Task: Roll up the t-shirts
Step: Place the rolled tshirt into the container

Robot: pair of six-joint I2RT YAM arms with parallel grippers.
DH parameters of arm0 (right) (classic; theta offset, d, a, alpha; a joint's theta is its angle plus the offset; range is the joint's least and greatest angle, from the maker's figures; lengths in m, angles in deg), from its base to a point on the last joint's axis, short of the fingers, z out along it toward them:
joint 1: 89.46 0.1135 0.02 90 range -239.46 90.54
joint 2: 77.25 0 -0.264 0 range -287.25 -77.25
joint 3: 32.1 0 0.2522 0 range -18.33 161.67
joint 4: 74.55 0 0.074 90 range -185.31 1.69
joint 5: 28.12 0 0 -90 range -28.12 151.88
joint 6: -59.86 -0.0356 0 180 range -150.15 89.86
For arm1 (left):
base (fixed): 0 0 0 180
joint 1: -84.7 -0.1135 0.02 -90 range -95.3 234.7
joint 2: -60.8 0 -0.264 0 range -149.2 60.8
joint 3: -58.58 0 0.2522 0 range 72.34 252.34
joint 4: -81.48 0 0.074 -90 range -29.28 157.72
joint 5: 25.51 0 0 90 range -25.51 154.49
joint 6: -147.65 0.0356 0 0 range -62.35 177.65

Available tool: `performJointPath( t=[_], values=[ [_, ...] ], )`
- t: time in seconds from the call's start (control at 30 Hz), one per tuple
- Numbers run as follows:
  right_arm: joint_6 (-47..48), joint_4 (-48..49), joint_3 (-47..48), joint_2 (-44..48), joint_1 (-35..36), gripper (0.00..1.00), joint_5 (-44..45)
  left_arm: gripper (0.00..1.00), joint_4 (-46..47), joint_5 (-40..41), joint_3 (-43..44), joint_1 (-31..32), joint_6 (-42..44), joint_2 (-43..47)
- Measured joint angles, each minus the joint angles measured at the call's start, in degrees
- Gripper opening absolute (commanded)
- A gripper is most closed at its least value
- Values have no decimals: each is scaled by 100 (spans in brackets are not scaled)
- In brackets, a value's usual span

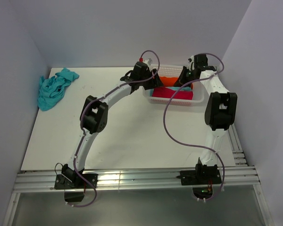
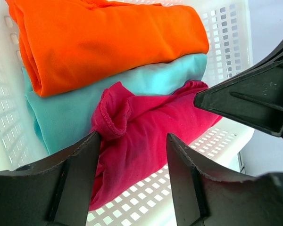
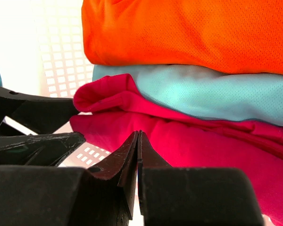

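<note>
L gripper (image 2: 132,139) open, empty, above red t-shirt (image 2: 155,117); R gripper (image 3: 137,136) shut, empty. Risk: shirt's loose fold at 9 o'clock could unroll in basket (image 2: 226,33), nothing pinning it.

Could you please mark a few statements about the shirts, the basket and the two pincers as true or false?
1. The left pincer stands open above the crimson shirt in the basket. True.
2. The right pincer is wide open. False: it is shut tight.
3. A crumpled turquoise shirt lies on the table, at the far left. True.
4. The orange shirt lies on the bare table. False: it sits in the basket.
</note>
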Motion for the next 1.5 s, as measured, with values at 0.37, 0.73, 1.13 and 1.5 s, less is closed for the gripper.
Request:
performJointPath(
  t=[0.37, 0.73, 1.13, 1.5],
  values=[
    [-214, 118, -2, 0, 203, 9, -20, 67, -826, 737, 369, -11, 339, 37],
    [-758, 437, 208, -350, 857, 9, 157, 65, -1198, 1290, -330, -210, 584, 1038],
    [-796, 280, 688, -986, 1207, 8, 706, 49, -785, 1117, -1932, -975, 479, 1757],
    [-507, 22, 752, -1005, 1488, 6, 876, 43, -448, 568, -2203, -852, 313, 1231]
  ],
)
